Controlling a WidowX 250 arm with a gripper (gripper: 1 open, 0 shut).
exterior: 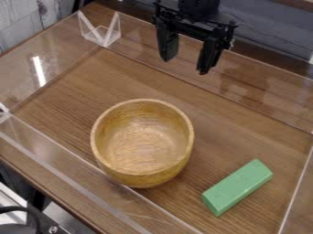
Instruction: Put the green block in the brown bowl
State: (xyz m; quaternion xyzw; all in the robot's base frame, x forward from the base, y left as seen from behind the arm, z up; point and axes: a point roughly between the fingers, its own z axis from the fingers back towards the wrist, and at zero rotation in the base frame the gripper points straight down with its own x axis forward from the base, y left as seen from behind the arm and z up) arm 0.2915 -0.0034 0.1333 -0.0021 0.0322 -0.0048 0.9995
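Observation:
The brown bowl (143, 141) stands near the middle of the wooden table, round, thick-walled and with nothing inside it. To its right, near the front right, the green block (237, 186) lies flat on the table, angled diagonally. My black gripper (188, 52) hangs over the far part of the table, behind the bowl, pointing down. Its two fingers stand wide apart with nothing between them. It is well away from both the block and the bowl.
Clear plastic walls (37, 69) ring the wooden table (257, 119) on the left, front and right. A small clear folded stand (101, 29) sits at the back left corner.

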